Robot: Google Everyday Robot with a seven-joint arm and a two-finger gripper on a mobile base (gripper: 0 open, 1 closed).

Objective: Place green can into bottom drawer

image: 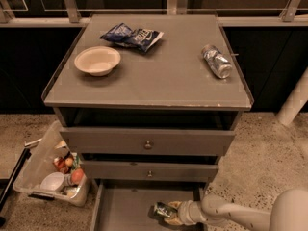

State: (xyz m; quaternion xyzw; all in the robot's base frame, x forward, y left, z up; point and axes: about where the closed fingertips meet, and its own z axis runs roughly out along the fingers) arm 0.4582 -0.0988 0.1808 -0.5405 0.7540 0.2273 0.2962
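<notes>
The gripper [167, 212] is low down at the bottom of the picture, at the end of a pale arm [226, 212] that comes in from the right. Its fingers [176, 206] are closed around the green can [161, 210] and hold it tight. The green can is inside the open bottom drawer [120, 207], near the right side of it, just above the flat grey floor. I cannot tell if the can touches that floor. The can lies tipped over, with one silver end pointing to the left. Above the bottom drawer are two more grey drawers, the middle drawer [120, 170] and the top drawer [106, 141], each with a small round knob; both are pulled out a little. On top of the grey table [159, 81] sits a pale bowl [97, 60] on the left. A blue snack bag [132, 34] lies behind the bowl, near the back. A crinkled silver can [217, 61] lies on its side near the right edge, well apart from the bowl and the bag. On the speckled floor to the left of the drawers stands a clear bin [45, 170] with a small white cup and some bits of colour in it. A white post [293, 102] leans at the far right.
</notes>
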